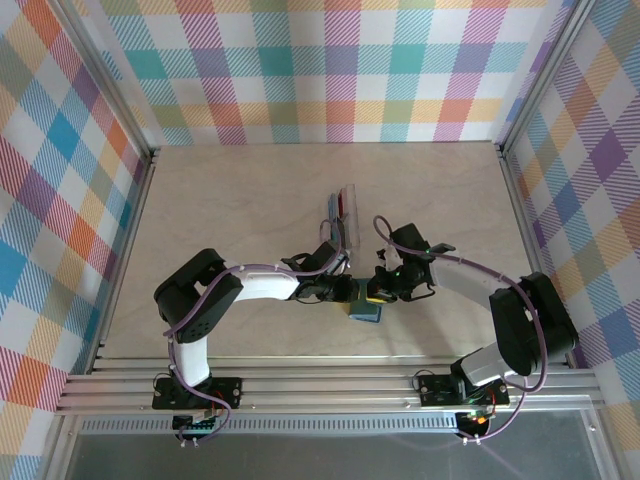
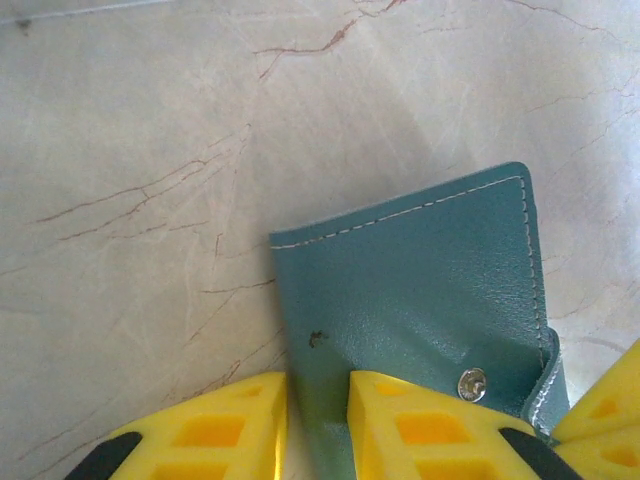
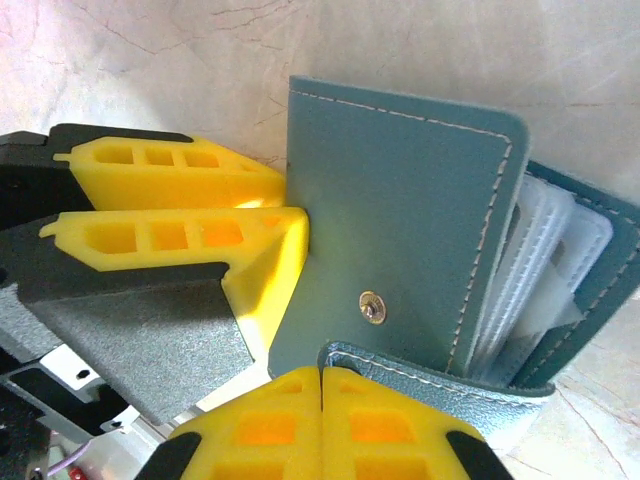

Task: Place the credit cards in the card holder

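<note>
Card holder (image 2: 420, 290) in left gripper (image 2: 318, 390)

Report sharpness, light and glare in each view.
Top external: even light, sharp, card holder tiny. Left wrist: holder's stitching crisp, slight sheen on its surface, snap glinting. Right wrist: holder sharp, close yellow fingers softer.

table (image 1: 250, 200): pale beige, marbled with thin reddish veins
credit cards (image 1: 342, 210): small pile near centre
card holder (image 1: 366, 311): teal, nearer the front edge
</note>
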Controlling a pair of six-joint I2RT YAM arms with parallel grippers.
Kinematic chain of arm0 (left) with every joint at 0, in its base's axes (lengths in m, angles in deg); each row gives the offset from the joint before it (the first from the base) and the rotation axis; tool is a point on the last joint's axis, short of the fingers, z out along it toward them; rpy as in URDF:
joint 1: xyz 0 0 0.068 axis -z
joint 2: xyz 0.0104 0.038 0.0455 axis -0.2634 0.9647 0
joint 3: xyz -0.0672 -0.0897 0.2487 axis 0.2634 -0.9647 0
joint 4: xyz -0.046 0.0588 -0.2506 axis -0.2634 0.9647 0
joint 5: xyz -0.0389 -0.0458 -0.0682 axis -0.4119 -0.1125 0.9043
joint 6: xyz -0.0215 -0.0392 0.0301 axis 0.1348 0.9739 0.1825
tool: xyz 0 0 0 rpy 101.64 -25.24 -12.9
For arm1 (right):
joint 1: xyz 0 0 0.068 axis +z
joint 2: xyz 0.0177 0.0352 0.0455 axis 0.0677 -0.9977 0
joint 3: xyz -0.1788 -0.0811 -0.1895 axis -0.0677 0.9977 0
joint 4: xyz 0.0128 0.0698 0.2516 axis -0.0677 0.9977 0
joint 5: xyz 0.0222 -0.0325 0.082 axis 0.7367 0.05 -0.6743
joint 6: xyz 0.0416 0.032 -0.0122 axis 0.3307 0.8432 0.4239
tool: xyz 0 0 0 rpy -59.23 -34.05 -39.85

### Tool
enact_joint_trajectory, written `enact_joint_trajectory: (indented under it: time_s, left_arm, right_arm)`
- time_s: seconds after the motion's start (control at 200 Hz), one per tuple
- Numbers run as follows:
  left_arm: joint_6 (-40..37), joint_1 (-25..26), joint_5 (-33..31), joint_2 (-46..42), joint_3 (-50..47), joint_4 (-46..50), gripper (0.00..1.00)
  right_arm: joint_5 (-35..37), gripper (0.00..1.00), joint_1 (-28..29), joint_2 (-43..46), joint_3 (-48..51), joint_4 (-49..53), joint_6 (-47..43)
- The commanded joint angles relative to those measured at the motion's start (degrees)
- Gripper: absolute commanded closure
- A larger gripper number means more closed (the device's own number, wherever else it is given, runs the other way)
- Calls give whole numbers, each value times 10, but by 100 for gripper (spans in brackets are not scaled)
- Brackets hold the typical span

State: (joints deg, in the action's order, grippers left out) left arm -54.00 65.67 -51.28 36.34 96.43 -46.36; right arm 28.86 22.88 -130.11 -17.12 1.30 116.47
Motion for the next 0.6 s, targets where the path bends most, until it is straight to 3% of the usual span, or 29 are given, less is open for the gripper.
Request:
enact_joint_trajectory:
  time_s: [0.0, 0.595]
  left_arm:
    - [0, 4, -50, 32, -12, -10, 76]
    - [-3, 7, -47, 40, -6, -7, 76]
  right_arm:
    - [-24, 100, -7, 1, 9, -11, 7]
    - [-30, 100, -11, -36, -17, -26, 12]
